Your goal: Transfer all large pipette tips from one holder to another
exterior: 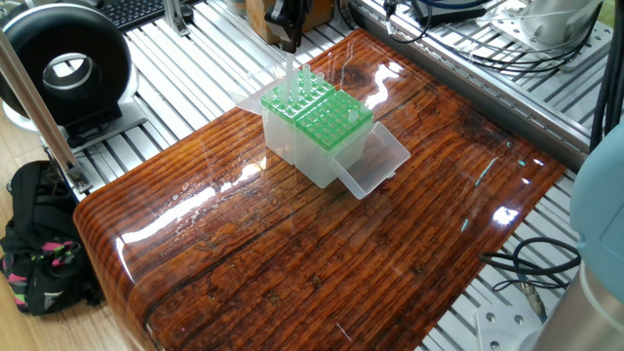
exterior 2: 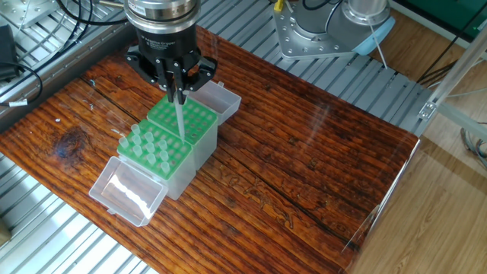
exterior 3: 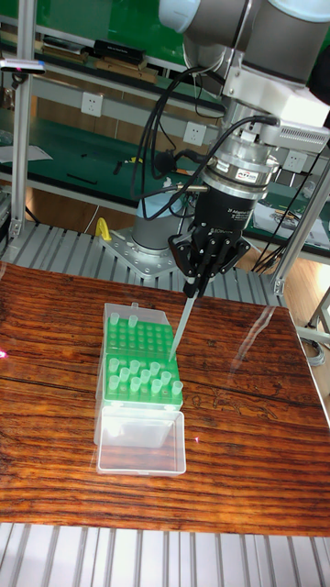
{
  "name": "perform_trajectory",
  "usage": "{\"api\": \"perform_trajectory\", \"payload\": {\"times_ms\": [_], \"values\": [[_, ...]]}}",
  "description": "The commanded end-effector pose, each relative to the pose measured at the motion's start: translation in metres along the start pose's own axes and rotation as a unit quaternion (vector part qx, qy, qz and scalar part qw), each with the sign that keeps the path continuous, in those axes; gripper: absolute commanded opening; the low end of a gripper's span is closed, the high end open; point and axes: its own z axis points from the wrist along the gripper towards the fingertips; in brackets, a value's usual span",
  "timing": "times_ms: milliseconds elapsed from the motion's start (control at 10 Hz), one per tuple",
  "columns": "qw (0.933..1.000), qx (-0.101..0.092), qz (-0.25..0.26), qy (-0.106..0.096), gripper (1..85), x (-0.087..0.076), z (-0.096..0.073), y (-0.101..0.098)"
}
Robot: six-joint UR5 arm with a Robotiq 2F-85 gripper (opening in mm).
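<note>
Tall fixed view: the gripper point(exterior 3: 190, 290) pinches one large pipette tip point(exterior 3: 180, 326), apparently hanging just above the green rack point(exterior 3: 128, 341).

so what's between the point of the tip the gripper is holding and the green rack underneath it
Nothing but air. In the tall fixed view the held pipette tip hangs from the gripper, its point just above the green rack.

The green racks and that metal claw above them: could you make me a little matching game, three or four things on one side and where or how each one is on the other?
Things:
1. gripper
2. held pipette tip
3. near green rack
4. far green rack

States:
A. mostly empty holes
B. hanging point down over the racks
C. shut on a tip
D. full of standing tips

Pairs: 1-C, 2-B, 3-D, 4-A
</note>
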Motion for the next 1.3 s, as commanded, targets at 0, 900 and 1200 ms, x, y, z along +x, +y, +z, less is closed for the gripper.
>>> {"api": "perform_trajectory", "payload": {"times_ms": [0,900,1200], "values": [[1.0000,-0.006,0.003,-0.008,12.3,-0.0034,0.0000,0.0006],[0.9999,-0.007,0.002,-0.012,12.3,-0.0077,0.0027,0.0001],[0.9998,-0.015,0.007,-0.015,12.3,-0.0100,0.0034,0.0042]]}}
